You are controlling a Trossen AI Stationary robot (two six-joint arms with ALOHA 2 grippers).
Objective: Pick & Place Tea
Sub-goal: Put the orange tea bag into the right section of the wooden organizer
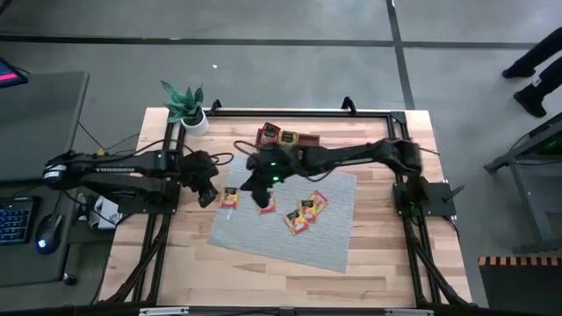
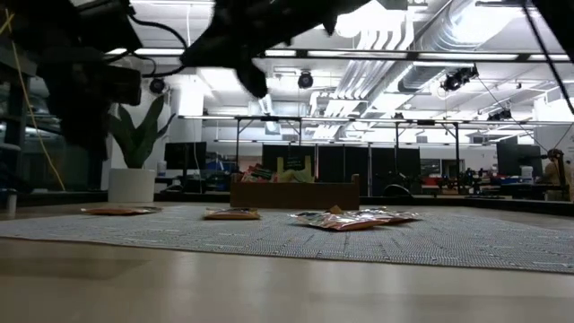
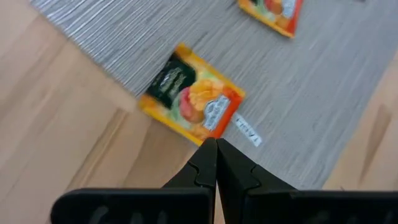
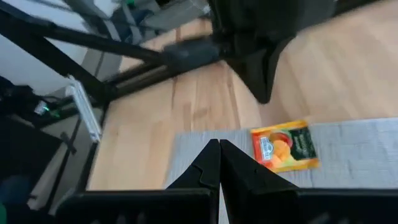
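The table [image 1: 290,272] fills the middle of the high view, with a grey mat [image 1: 325,233] laid at a slant across its centre. At the table's upper left corner stands a potted plant [image 1: 186,107]. Above the mat's upper edge sits the wooden tray [image 1: 294,139]; sachets stand in it, one red [image 1: 269,134], though which compartments they fill cannot be told. In the low view the tray [image 2: 294,192] shows mid-frame with packets poking above its wall.

The left gripper [image 1: 209,191] hangs at the mat's left edge, jaws together, holding nothing. The right gripper [image 1: 263,204] hovers over the mat's upper left part, jaws together and empty too.

The tea lies loose on the mat: one orange sachet [image 1: 230,198] at the left edge between the grippers, and a small cluster [image 1: 307,212] right of centre.
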